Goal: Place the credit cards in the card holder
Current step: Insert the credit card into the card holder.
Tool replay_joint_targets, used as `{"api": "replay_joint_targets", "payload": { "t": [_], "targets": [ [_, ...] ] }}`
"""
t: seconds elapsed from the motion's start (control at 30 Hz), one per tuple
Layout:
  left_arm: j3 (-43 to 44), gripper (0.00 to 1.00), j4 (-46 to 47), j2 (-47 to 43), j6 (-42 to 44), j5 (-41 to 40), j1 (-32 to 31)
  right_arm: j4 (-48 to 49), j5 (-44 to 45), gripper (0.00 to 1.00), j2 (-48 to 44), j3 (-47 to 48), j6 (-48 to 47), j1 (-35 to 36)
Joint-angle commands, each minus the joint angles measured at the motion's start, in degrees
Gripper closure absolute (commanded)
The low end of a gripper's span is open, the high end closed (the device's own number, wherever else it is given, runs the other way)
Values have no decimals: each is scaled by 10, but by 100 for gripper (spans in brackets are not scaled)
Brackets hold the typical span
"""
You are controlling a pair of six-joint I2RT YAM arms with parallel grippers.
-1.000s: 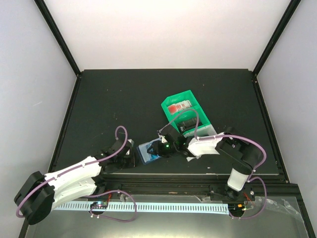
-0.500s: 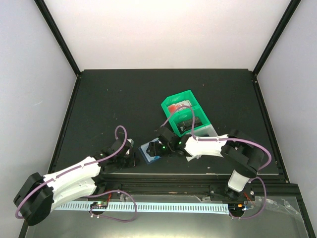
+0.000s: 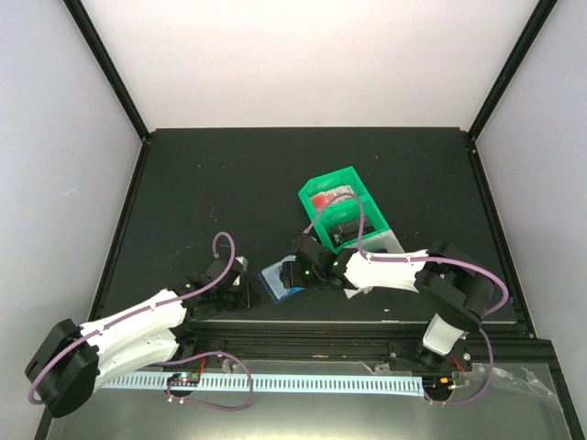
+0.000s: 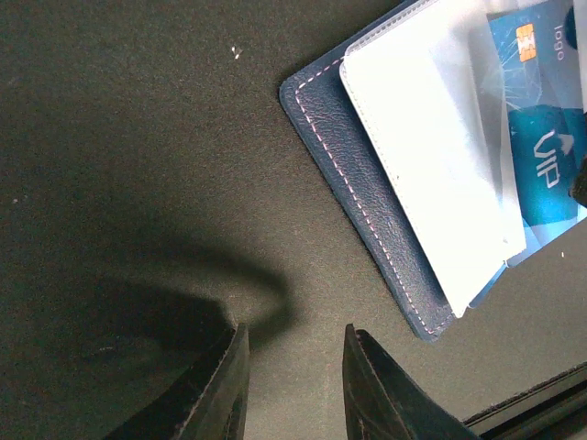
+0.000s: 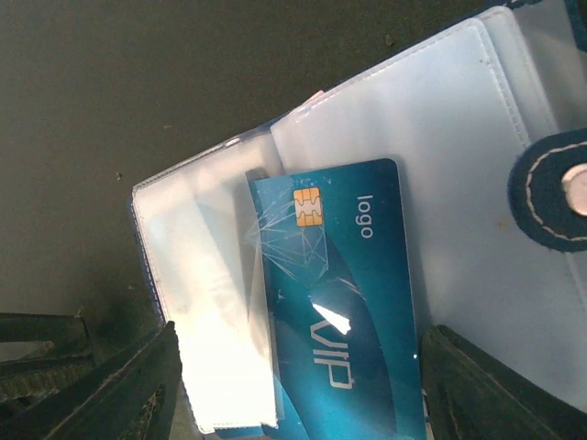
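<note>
The card holder (image 5: 477, 137) lies open on the black table, its clear sleeves up and its navy clasp tab (image 5: 555, 188) at the right. One bright blue credit card (image 5: 344, 302), with a gold chip and "VIP" on it, lies on the sleeves with a clear flap over its left corner. My right gripper (image 5: 298, 394) is open low over it, one finger on each side of the card. My left gripper (image 4: 293, 385) is open and empty over bare table, just left of the holder's navy edge (image 4: 367, 192). The top view shows the holder (image 3: 273, 280) between both grippers.
A green bin (image 3: 353, 179) behind the right gripper holds red-and-white items (image 3: 330, 197) and a black item (image 3: 344, 225). A white bin (image 3: 385, 243) adjoins it. The table's front edge (image 3: 367, 323) runs close below the holder.
My right gripper has moved a little to the right, still over the open card holder. The left arm has barely moved.
</note>
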Motion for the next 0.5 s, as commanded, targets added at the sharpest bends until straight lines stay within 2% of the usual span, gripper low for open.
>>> {"api": "replay_joint_targets", "payload": {
  "t": [0.0,0.17,0.47],
  "targets": [
    [17,69,17,-4,7,13,-2,-14,22,29,8,11,-32,2],
    [15,70,43,5,4,17,-2,8,-22,31,31,17,-55,2],
    [18,77,63,62,7,18,-2,56,-69,34,31,7,-59,3]
  ]
}}
